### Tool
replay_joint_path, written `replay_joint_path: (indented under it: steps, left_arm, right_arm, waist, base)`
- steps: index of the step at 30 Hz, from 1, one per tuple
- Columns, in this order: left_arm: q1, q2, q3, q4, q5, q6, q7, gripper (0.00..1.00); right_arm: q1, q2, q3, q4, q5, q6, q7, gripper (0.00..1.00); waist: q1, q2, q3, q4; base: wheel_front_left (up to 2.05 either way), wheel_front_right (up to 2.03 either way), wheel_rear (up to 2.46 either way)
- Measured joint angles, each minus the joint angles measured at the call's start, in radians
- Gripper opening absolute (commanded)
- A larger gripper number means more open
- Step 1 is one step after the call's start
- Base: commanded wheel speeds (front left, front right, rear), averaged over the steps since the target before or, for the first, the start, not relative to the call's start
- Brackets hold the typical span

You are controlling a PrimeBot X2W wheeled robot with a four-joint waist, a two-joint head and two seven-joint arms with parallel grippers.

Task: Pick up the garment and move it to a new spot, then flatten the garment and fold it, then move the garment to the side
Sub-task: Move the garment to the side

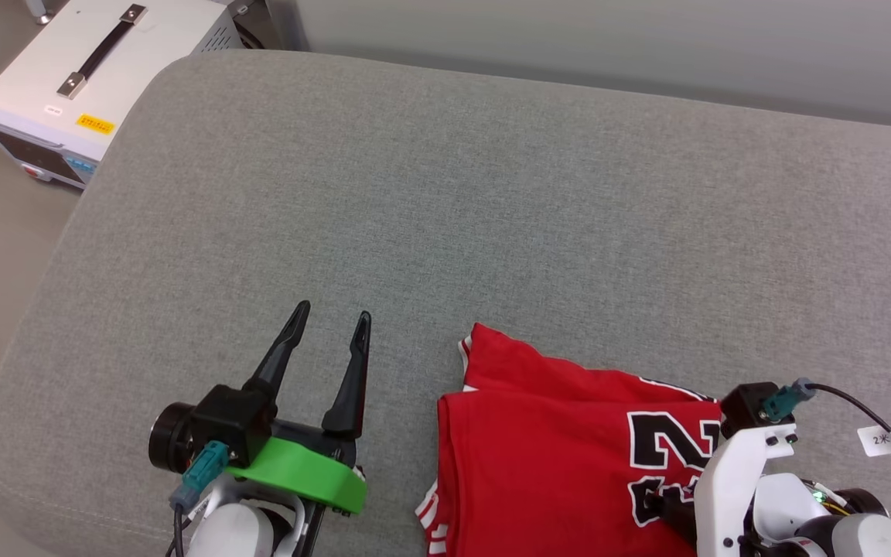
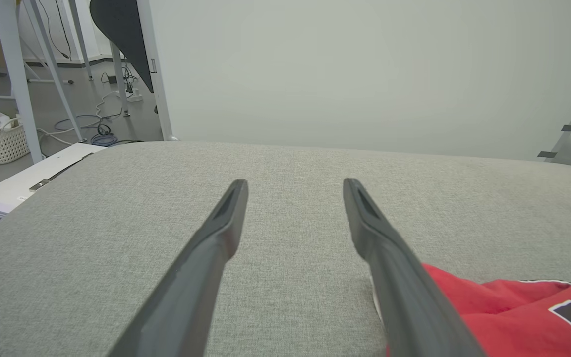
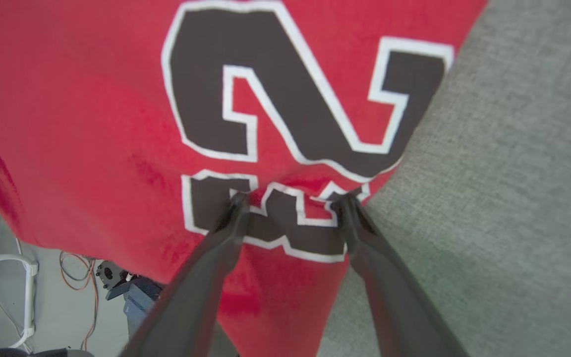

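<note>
One white box (image 1: 97,77) stood left of the one grey cushion (image 1: 492,193), the left gripper (image 1: 335,310) over it with two fingers spread and empty, and one red garment (image 1: 538,433) lay at the cushion's near right under the right gripper (image 3: 293,198), its two spread fingertips touching the lettering.

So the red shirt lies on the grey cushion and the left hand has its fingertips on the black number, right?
No, that is the right hand: the right wrist view shows its spread fingertips on the black number of the red shirt. The left hand hangs open above bare grey cushion, beside the shirt.
</note>
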Motion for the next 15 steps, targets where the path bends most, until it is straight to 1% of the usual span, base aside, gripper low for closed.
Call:
replay_joint_path:
  steps: [1,7,11,13,14,15]
  left_arm:
    - [0.0,0.0,0.0,0.0,0.0,0.0,0.0,1.0]
    - [0.0,0.0,0.003,0.005,0.001,0.0,0.0,1.0]
    - [0.0,0.001,0.002,0.007,0.001,0.0,0.0,1.0]
    - [0.001,0.002,0.003,0.007,0.001,0.0,0.0,1.0]
    - [0.004,0.007,0.004,0.005,0.002,0.0,0.0,1.0]
    - [0.005,0.008,0.004,0.004,0.003,0.0,0.0,1.0]
  right_arm:
    - [-0.005,-0.006,0.01,0.004,-0.005,0.0,-0.002,0.0]
    - [-0.019,-0.026,0.043,0.032,-0.007,0.0,-0.061,0.0]
    - [-0.032,-0.055,0.072,0.026,-0.007,0.001,-0.102,0.0]
    - [-0.036,-0.085,0.095,0.014,-0.013,0.001,-0.117,0.0]
    - [-0.046,-0.154,0.126,-0.016,-0.036,0.002,-0.133,0.0]
    - [-0.051,-0.182,0.134,-0.026,-0.042,0.002,-0.133,0.0]
  waist:
    - [0.0,0.0,0.002,0.001]
    - [0.0,0.0,-0.01,-0.01]
    - [0.0,0.0,-0.027,-0.027]
    - [0.0,0.0,-0.036,-0.038]
    - [0.0,0.0,-0.05,-0.064]
    - [0.0,0.0,-0.054,-0.072]
  base:
    - [0.0,0.0,0.0]
    - [0.0,0.0,0.0]
    - [0.0,0.0,0.0]
    - [0.0,0.0,0.0]
    - [0.0,0.0,0.0]
    - [0.0,0.0,0.0]
